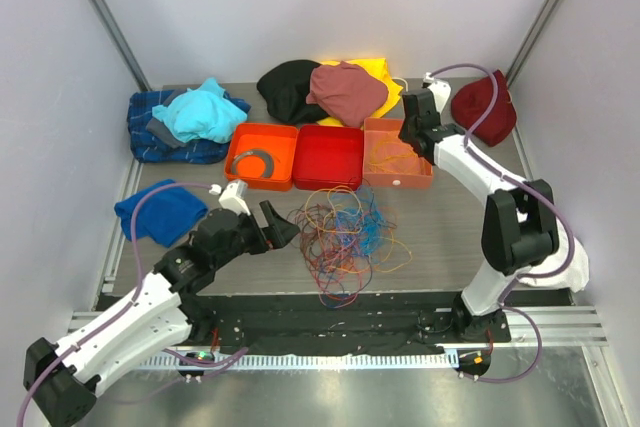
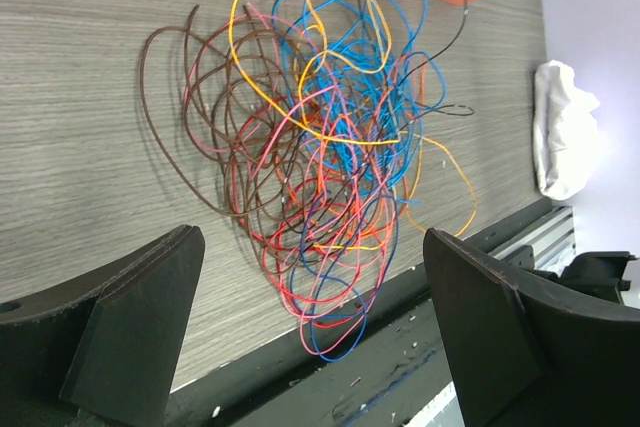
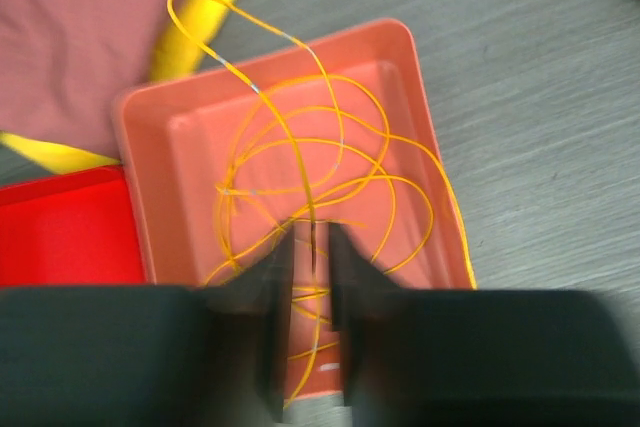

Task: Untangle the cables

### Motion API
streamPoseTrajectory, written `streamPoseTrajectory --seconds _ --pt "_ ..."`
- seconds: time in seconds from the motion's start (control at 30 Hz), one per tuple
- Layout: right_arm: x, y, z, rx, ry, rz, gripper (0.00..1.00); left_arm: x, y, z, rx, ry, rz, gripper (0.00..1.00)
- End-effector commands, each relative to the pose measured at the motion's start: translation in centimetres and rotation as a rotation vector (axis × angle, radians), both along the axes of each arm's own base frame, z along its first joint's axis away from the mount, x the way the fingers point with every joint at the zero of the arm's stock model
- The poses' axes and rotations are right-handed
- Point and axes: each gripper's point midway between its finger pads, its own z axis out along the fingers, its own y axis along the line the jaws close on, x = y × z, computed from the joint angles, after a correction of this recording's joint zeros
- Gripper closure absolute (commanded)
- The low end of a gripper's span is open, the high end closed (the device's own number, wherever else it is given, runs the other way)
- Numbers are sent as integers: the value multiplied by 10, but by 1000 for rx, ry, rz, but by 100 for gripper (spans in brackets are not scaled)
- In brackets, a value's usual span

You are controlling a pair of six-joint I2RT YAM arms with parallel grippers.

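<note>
Top external view shows a messy pile of cables (image 1: pixel 345 237) lying on the grey table (image 1: pixel 450 237), just in front of three trays. The cables are thin, in blue, red, orange, yellow and brown, all looped over each other.

The left gripper (image 1: pixel 272 230) is just beside the pile, on its left side. In the left wrist view its two black fingers (image 2: pixel 130 317) are wide apart, with nothing in them, and the pile (image 2: pixel 320 147) lies on the table past them.

The right gripper (image 1: pixel 415 132) is over the pale orange tray (image 1: pixel 398 182), the one on the right. In the right wrist view a yellow cable (image 3: pixel 300 147) lies in loose loops inside this tray (image 3: pixel 420 67). The right fingers (image 3: pixel 272 287) are blurry. They are only a little bit apart, and one strand of the yellow cable runs down into the small gap between them.

The red tray (image 1: pixel 327 179) sits in the middle. The orange tray (image 1: pixel 240 152) on the left has a grey curved thing (image 1: pixel 255 159) in it. Clothes (image 1: pixel 200 115) lie around the back and left of the table.
</note>
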Motion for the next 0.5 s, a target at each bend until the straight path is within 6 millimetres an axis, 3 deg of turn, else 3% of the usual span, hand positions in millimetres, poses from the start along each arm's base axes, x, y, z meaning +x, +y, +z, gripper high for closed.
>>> streamPoseTrajectory --seconds 0.0,0.07,0.13,0.17,0.23,0.27,0.33,0.37,0.4,0.47 --pt "3 -1 -9 38 12 -27 60 5 -5 6 -3 -24 -12 3" --pt "-1 -1 2 60 -17 -30 47 6 -5 4 7 -20 -8 3" --pt "-8 1 15 81 -54 -32 42 7 -5 3 11 -19 -4 3" --pt "-14 1 37 98 -106 -29 41 7 -5 3 9 -18 -3 3" --pt "-25 2 49 114 -133 -26 38 9 -7 2 4 -22 0 3" --pt "-35 6 71 128 -182 -13 38 10 -7 1 5 -17 2 3" --pt "-51 9 79 122 -198 0 38 12 -9 2 0 -21 3 3" --pt "-61 21 84 118 -208 27 38 13 -10 2 1 -20 3 3" --pt "-75 24 99 123 -238 44 38 14 -11 1 5 -14 2 3" --pt "-101 42 87 111 -223 94 38 15 -13 3 2 -13 -4 3"
